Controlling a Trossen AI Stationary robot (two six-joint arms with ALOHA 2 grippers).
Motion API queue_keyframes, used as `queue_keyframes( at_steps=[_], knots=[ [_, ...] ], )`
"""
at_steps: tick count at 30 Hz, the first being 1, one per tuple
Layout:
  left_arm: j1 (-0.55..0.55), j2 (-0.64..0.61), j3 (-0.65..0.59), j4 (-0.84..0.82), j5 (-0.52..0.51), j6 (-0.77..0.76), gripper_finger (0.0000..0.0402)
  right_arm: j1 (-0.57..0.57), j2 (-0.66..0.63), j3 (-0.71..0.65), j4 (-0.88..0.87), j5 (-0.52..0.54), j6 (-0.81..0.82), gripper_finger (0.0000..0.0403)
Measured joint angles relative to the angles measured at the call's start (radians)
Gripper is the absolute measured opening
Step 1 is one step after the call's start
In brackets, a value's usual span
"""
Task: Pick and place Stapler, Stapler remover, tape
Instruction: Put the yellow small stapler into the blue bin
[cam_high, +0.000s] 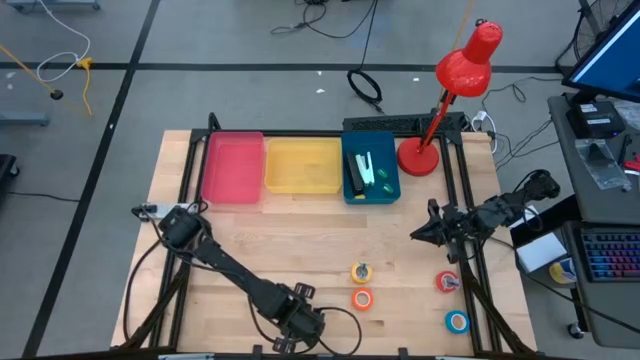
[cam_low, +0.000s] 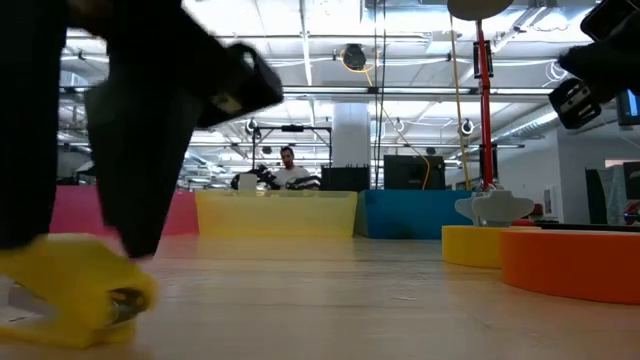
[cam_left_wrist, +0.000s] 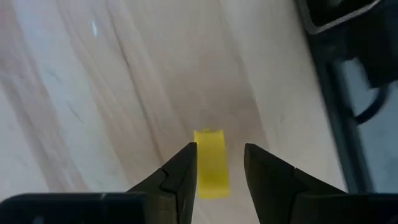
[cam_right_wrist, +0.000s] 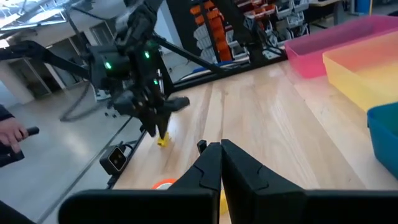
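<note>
A small yellow stapler remover lies on the wooden table near its front edge; it also shows in the low view. My left gripper is open, pointing down over it with one finger on each side; in the high view it hides the remover. My right gripper is shut and empty, held above the table's right part. Yellow tape, orange tape, red tape and blue tape lie flat on the table. A dark and white stapler lies in the blue bin. My left gripper's fingers stand on either side of the yellow stapler remover, coming from above and pointing down. I cannot tell whether they touch it. The remover rests on the table.
A pink bin and a yellow bin stand beside the blue bin along the far edge. A red desk lamp stands at the far right. A person's hand shows beyond the table. Bare wood lies between the bins and the tapes.
</note>
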Motion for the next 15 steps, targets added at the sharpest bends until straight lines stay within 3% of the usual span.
queue_keyframes(
  at_steps=[15],
  knots=[
    [-0.003, 0.040, -0.001, -0.009, -0.027, -0.021, 0.0131, 0.000, 0.000, 0.000, 0.009, 0.000, 0.000, 0.0004]
  ],
)
